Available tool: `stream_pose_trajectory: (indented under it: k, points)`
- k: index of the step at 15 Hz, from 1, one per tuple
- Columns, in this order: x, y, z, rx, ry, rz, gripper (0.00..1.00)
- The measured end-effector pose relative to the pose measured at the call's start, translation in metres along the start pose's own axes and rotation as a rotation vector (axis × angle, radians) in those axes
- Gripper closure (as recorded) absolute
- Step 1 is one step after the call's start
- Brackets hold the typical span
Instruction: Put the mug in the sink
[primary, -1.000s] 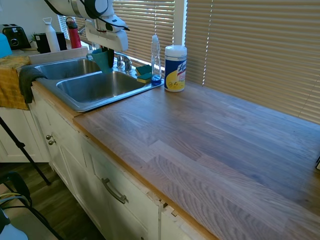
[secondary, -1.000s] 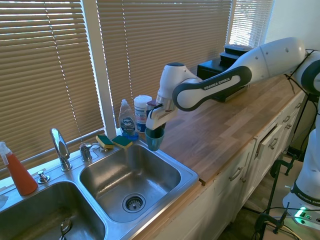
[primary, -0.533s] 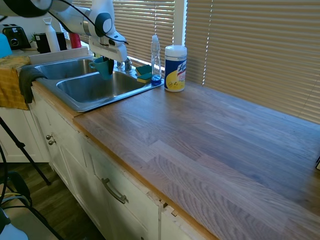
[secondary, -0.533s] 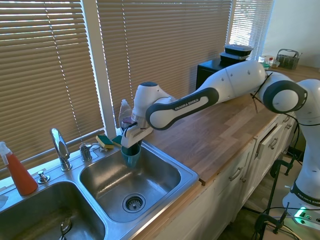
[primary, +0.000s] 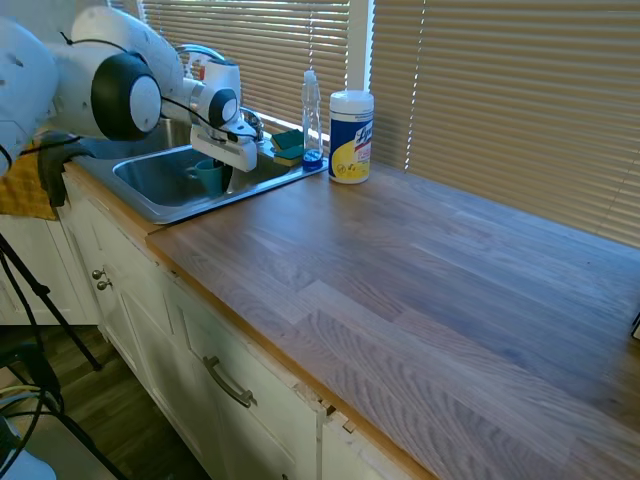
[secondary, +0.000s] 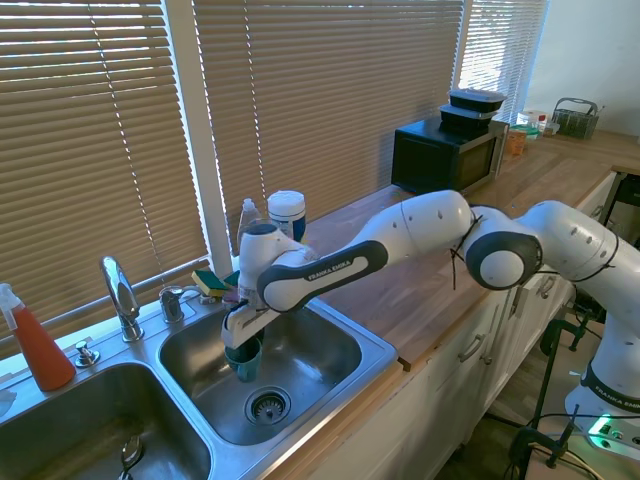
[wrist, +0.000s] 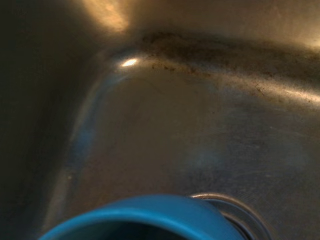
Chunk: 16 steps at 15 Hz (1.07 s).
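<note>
wipes canister (primary: 351, 136), soap bottle (primary: 312, 116), sponges (primary: 288, 147), microwave (secondary: 446, 152)

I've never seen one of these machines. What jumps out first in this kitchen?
The big white arm stretches across the wooden counter and dips into the sink. Its gripper holds a small teal mug upright, low inside the basin near the drain. Behind the sink, by the blinds, stand a white-and-yellow wipes canister, a soap bottle and sponges.
</note>
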<state>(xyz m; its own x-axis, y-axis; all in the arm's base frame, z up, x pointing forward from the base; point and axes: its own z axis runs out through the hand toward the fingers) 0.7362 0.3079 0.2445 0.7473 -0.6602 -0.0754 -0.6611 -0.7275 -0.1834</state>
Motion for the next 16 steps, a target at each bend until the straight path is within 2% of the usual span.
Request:
stream_pose_trajectory:
  k: [4,6,7,16]
  points:
    - [0.023,0.013,0.056,-0.036,-0.035,0.036,1.0]
    - [0.028,0.014,0.069,-0.041,-0.044,0.042,1.0]
    - [0.029,0.013,0.07,-0.042,-0.05,0.043,0.0]
    - [0.041,0.015,0.062,-0.034,-0.069,0.047,0.0]
